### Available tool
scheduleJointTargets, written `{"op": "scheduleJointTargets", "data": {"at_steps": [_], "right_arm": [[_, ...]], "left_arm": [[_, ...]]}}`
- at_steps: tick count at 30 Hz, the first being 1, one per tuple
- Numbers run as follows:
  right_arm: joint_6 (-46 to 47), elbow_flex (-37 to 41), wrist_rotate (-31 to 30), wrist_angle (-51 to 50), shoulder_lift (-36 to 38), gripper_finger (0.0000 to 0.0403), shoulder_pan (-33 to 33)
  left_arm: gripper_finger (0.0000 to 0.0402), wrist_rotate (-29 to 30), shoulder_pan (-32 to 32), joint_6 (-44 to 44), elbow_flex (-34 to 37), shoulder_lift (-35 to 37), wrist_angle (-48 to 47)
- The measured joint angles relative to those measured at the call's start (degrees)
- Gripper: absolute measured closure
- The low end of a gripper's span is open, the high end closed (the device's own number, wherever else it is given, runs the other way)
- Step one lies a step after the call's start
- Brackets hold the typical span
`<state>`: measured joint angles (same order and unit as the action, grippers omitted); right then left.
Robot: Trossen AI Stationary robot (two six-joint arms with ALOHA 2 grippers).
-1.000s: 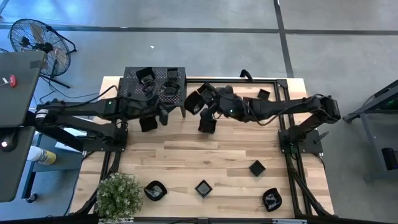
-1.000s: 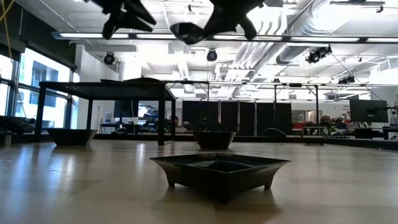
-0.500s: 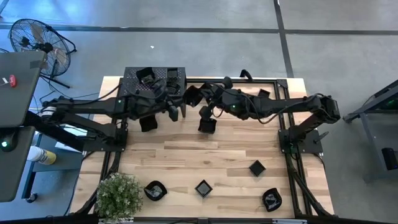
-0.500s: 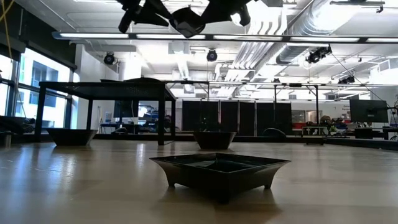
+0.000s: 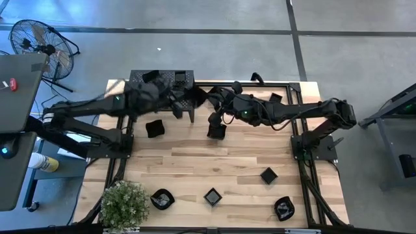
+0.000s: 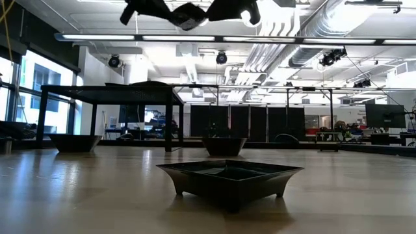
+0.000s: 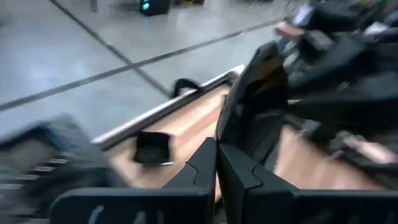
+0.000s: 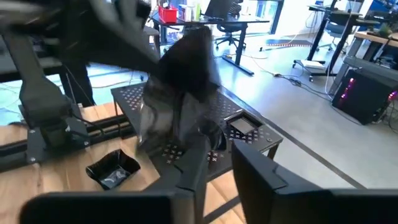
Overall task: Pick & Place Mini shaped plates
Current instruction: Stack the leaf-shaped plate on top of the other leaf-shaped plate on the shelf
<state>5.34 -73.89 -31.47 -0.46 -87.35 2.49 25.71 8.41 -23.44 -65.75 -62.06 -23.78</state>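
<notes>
Small black plate (image 5: 195, 99) held high in the air beside the shelf's (image 5: 136, 79) right edge, pinched in the left gripper alone. Left gripper (image 5: 181, 103) closed on it, fingers pressed together. Right gripper (image 5: 209, 102) just off it to the right, fingers slightly parted and empty. Handover seemingly just made. Few plates already on the shelf; several more (image 5: 212, 195) scattered along the near table edge (image 5: 214, 156), not yet moved.

I was running the rig in a big open lab or workshop: bare ducting (image 6: 305, 39) and strip lights (image 6: 195, 37) overhead, grey concrete floor (image 5: 214, 16), office chairs (image 8: 225, 14) at desks, a floor fan (image 5: 40, 45) nearby.
</notes>
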Motion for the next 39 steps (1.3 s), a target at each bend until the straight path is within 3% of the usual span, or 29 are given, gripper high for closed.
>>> {"op": "scheduleJointTargets", "data": {"at_steps": [2,7,11,14,19,23,30,39], "right_arm": [[0.8,0.0,-0.19,-0.95,0.48,0.0313,-0.03],[0.27,0.02,-0.02,-3.42,0.81,0.028,0.19],[-1.13,0.03,0.45,-4.19,0.86,0.028,0.16],[-1.4,0.02,1.17,-4.39,0.86,0.0289,0.36],[-1.56,0.04,4.09,-4.49,0.86,0.0307,1.36],[-1.96,0.04,5.25,-4.7,0.88,0.032,1.76],[-2.86,0.04,5.29,-4.88,0.9,0.0331,1.76],[-3.03,0.02,5.07,-4.88,0.9,0.0332,1.76]], "left_arm": [[0.04,-4.08,4.57,4.52,-4.41,0.04,-5.8],[0.0401,-20.84,20.05,16.85,-13.84,-1.66,-20.23],[0.0401,-33.07,31.3,26.42,-21.41,-7.42,-31.21],[0.0401,-38.59,34.76,33.92,-26.83,-13.95,-37.95],[0.0401,-40.16,36.96,47.03,-36.47,-25.48,-51.24],[0.0401,-36.04,36.96,54.88,-40.84,-31.93,-55.89],[0.0401,-35.17,36.96,61.85,-41.25,-35.4,-54.96],[0.0401,-35.03,36.96,64.34,-41.25,-37.22,-56.14]]}}
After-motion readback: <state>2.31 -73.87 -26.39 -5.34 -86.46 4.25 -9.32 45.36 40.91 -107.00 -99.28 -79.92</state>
